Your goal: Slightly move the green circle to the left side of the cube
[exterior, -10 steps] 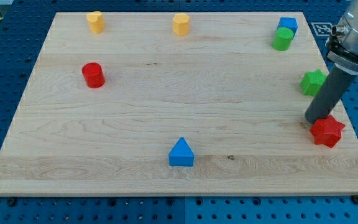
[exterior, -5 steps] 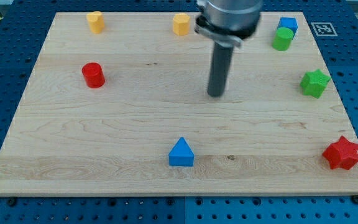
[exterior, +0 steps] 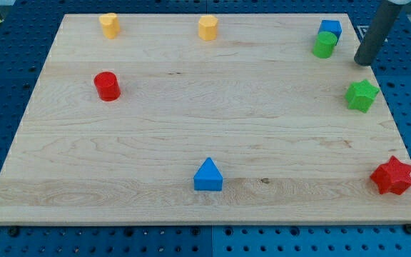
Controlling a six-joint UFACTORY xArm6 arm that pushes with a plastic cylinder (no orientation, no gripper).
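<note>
Green circle (exterior: 324, 46) seemingly touching blue cube (exterior: 330, 28).

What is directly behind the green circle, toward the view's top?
The blue cube sits right behind the green circle, touching it. The circle covers the cube's lower front, so that part cannot be seen. My tip is to their right.

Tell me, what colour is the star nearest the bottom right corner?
Red star, seen in the camera view.

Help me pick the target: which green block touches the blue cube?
The green cylinder, pressed against the blue cube. The green star sits alone, lower down.
</note>
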